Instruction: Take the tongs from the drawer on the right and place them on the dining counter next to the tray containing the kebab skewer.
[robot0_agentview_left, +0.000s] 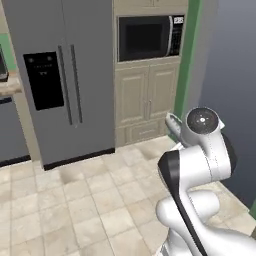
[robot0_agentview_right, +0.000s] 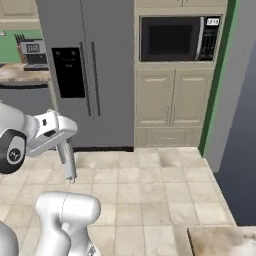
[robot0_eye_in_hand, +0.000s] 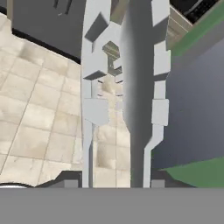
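- Grey metal tongs (robot0_eye_in_hand: 120, 87) are clamped in the pincer (robot0_eye_in_hand: 114, 181), their two long arms running straight out from between the two dark finger tips.
- The ridged, scalloped tips are seen at the far end of the arms, well apart from the finger tips.
- In the right base view the tongs (robot0_agentview_right: 67, 157) hang slim and nearly upright below the pincer (robot0_agentview_right: 61, 142), over the tiled floor (robot0_agentview_right: 150, 190).
- A grey fridge (robot0_agentview_right: 90, 70) stands beyond the tongs, with a microwave (robot0_agentview_right: 177, 39) set in beige cabinets (robot0_agentview_right: 172, 97) to its right.
- A marbled bench (robot0_agentview_right: 222, 242) corner shows at the near right, well apart from the tongs.
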